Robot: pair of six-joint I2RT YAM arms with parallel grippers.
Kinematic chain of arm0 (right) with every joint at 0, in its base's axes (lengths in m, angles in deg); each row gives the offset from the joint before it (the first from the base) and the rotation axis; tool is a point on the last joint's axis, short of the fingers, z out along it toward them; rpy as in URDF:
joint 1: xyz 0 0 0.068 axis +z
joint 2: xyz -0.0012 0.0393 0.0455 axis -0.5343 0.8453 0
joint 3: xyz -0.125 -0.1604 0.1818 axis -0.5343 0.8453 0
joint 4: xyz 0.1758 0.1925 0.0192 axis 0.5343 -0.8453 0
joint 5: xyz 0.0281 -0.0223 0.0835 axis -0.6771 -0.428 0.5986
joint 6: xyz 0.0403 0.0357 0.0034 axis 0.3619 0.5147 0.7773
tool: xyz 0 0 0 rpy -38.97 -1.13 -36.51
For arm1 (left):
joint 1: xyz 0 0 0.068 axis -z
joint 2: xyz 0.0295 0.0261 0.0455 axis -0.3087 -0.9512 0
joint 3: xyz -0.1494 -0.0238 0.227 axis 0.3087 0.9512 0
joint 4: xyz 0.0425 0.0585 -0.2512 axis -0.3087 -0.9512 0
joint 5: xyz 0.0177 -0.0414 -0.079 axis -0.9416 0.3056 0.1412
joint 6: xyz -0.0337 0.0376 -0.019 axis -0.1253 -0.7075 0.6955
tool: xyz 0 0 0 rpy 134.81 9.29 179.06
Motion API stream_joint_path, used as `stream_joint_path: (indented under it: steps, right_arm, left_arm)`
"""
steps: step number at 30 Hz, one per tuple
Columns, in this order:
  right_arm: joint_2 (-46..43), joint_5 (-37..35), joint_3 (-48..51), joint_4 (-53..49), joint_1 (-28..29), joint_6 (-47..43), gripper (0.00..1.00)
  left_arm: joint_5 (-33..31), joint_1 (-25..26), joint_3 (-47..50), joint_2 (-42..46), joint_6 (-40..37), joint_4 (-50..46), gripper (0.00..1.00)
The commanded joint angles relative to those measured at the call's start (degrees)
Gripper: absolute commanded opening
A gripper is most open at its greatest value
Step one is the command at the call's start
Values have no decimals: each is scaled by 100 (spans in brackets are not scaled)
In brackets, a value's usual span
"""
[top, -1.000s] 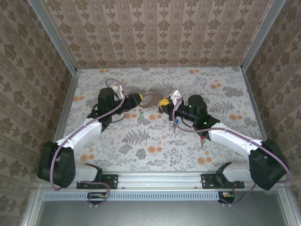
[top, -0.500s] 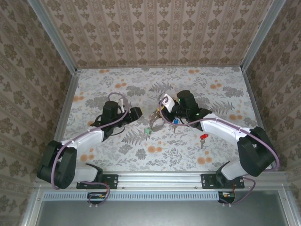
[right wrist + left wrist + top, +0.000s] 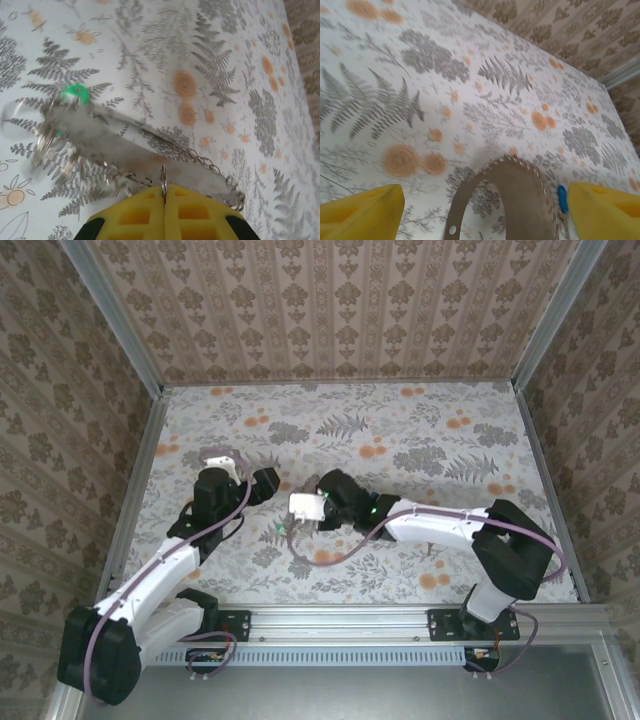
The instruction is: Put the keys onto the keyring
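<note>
Swung across to the left and nearer me since the earlier frame, the right gripper (image 3: 165, 192) has hauled the keyring (image 3: 202, 161) along, while the left gripper (image 3: 485, 200) has drawn back and spread. Nearest, the right fingers are pressed together on a link of the keyring. The chain trails away slack and blurred over the counter (image 3: 225, 45). A green key (image 3: 76, 93) sits at its far end; whether it is threaded or merely alongside, I can't tell. Beyond, the left fingers stand wide apart, gripping nothing, and a blue key (image 3: 562, 198) lies just beside one of them. My read is that the next key gets fetched now. I'd keep the right pinch firm and let the chain stop swinging first. Then I'd bring the left down square over the blue head, taking the plastic only, so the hole stays free for threading.
</note>
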Motion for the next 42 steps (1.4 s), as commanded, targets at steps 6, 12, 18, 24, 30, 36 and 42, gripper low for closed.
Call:
stream_joint_path:
  steps: [6,12,18,24,30,36,42]
  right_arm:
    - [-9,-692,667,1254,442,-484,0]
    - [-682,2295,938,1033,-640,1844,0]
    - [-675,4130,1322,1701,-1581,2673,0]
    - [-540,4484,1887,2979,-2117,3132,0]
    - [-567,4569,2080,3217,-2360,3028,0]
    - [-536,5122,2025,3603,-2709,3071,0]
    - [-330,5563,1623,3313,-2862,2915,0]
  left_arm:
    - [-495,-62,235,528,-1124,-62,86]
    - [475,-61,420,451,-1968,658,80]
    - [2075,-71,4,15,-3192,432,63]
    - [2851,34,-223,-436,-4301,495,53]
    - [3586,88,-547,-1007,-4520,641,49]
    - [4529,108,-1086,-1818,-4985,557,45]
    - [5100,125,-1686,-2756,-5247,556,41]
